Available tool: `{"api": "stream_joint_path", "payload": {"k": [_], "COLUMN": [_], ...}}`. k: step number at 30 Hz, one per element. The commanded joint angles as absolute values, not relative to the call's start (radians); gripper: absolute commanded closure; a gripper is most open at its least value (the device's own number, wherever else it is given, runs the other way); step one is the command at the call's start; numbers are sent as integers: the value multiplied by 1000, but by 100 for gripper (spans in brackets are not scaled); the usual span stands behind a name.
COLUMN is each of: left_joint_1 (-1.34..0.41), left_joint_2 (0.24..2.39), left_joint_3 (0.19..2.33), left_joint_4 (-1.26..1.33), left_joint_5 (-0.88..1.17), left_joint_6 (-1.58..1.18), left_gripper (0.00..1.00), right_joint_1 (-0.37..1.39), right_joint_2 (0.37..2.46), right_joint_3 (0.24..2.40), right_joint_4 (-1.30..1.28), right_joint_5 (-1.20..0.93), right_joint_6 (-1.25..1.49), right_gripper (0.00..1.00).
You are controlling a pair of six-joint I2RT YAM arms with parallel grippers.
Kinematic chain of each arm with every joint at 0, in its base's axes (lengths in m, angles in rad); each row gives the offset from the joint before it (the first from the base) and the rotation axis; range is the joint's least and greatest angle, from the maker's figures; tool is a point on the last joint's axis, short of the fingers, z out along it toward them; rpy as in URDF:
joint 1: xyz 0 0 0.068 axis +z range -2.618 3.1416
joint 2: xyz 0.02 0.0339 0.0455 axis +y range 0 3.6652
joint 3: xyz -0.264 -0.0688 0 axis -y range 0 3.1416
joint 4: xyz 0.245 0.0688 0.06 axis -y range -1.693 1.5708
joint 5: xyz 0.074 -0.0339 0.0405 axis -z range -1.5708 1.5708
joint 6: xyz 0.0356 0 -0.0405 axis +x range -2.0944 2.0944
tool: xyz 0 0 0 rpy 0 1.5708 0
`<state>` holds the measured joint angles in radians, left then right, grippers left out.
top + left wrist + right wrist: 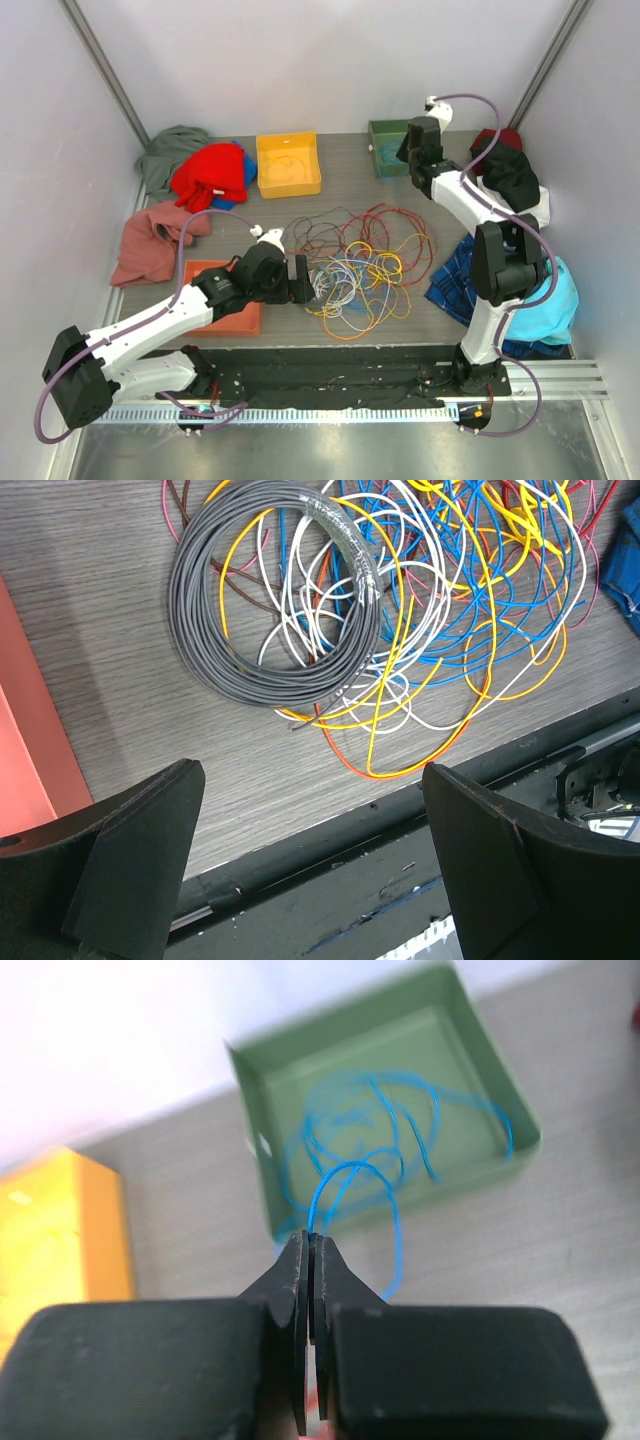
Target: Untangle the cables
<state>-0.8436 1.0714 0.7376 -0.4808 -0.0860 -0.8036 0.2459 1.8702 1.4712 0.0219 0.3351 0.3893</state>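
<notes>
Cables, likely light, limp and snag-prone, lie heaped mid-frame on the worktop, probably best pinched at one free loop; the right hand clamps a blue wire by the green bin, the left hand gapes near the grey coil.

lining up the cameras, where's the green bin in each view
top external: green bin at the table's far edge, right of centre.
left wrist: not in view.
right wrist: green bin upper centre, just beyond the right gripper shut on the blue cable.
shared landmark: the yellow bin, left of it in both views.
</notes>
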Motion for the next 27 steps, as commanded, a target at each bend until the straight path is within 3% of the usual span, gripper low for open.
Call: {"api": "stream_joint_path", "payload": {"k": [1, 6, 13, 25, 27], "left_joint_1": [-841, -841, -841, -841, -841], "left_joint_2": [1072, 1071, 1086, 1160, 1172], "left_joint_3": [741, 742, 767, 804, 813], "left_joint_4": [-439, -452, -472, -488, -491], "left_joint_5": [-84, -90, -124, -137, -138], "left_joint_6": [-796, -792, -773, -739, -736], "left_gripper": [4, 4, 4, 4, 4], "right_joint_1": [233, 181, 158, 155, 153], "right_joint_2": [1815, 1876, 2135, 2272, 2295], "right_joint_3": [1557, 1767, 2186, 2072, 2071], "right_joint_4": [51, 15, -156, -103, -107], "right_joint_5": [351, 319, 290, 261, 259], "right_joint_6": [365, 388, 385, 422, 426], "right_gripper": [99, 99, 99, 99, 91]}}
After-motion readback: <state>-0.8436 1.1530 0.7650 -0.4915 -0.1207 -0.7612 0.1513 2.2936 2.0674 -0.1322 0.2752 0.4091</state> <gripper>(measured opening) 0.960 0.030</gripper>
